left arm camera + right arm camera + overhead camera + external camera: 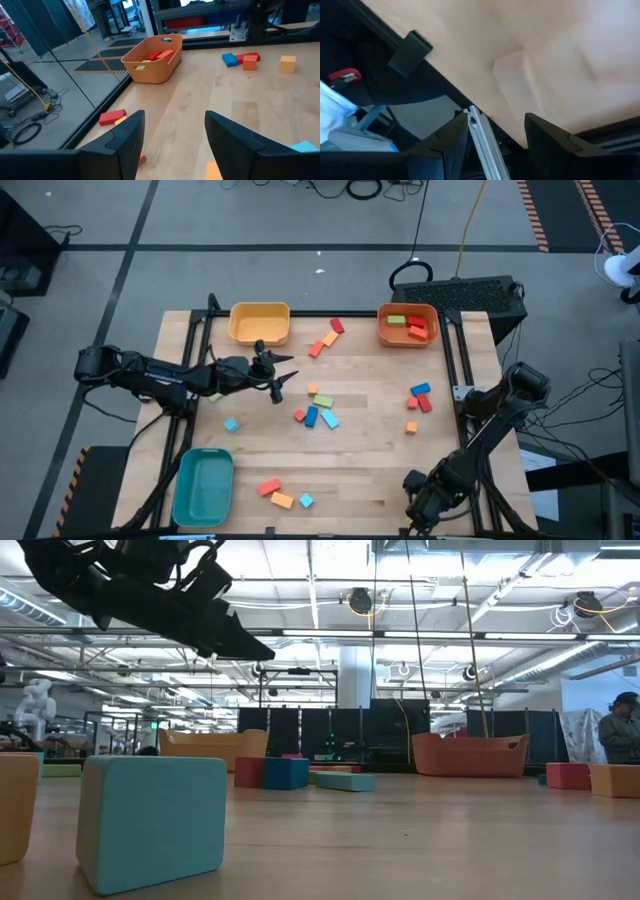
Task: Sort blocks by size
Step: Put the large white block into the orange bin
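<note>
Small coloured blocks lie loose on the wooden table. A middle cluster has a green block point(323, 401), a blue one point(311, 417) and a light blue one point(328, 419). Red and orange blocks point(330, 338) lie farther back, a blue and red group point(421, 397) on the right, and three blocks point(282, 498) near the front edge. My left gripper point(285, 377) hangs open and empty above the table, left of the middle cluster; its fingers point(125, 137) show in the left wrist view. My right gripper point(415, 508) is open and empty at the table's near right corner.
A yellow bin point(260, 322) stands at the far left. An orange bin point(408, 338) at the far right holds green and red blocks. A teal bin point(203, 485) stands at the near left. A light blue block point(150, 820) lies close to the low camera. A person point(620, 730) stands beyond the table.
</note>
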`<move>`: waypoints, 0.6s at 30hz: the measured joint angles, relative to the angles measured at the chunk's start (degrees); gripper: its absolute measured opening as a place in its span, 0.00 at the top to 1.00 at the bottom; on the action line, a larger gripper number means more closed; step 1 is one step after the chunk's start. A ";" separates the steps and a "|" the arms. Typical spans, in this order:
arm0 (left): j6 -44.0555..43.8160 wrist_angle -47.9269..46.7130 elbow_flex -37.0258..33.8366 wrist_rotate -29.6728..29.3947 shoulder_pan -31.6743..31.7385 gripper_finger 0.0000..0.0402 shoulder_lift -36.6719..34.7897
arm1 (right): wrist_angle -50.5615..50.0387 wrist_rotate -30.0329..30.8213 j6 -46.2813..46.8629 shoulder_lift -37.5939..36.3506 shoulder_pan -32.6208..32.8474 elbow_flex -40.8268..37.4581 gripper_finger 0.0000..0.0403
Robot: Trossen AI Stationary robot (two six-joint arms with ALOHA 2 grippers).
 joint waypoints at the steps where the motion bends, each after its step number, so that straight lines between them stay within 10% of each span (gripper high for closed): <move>1: 0.02 0.01 0.00 0.02 0.07 0.48 0.00 | -0.11 -0.01 -0.79 0.93 0.22 0.55 0.54; 18: -0.04 0.24 0.00 3.03 1.39 0.48 0.00 | -7.34 0.96 -11.25 7.66 1.69 3.16 0.54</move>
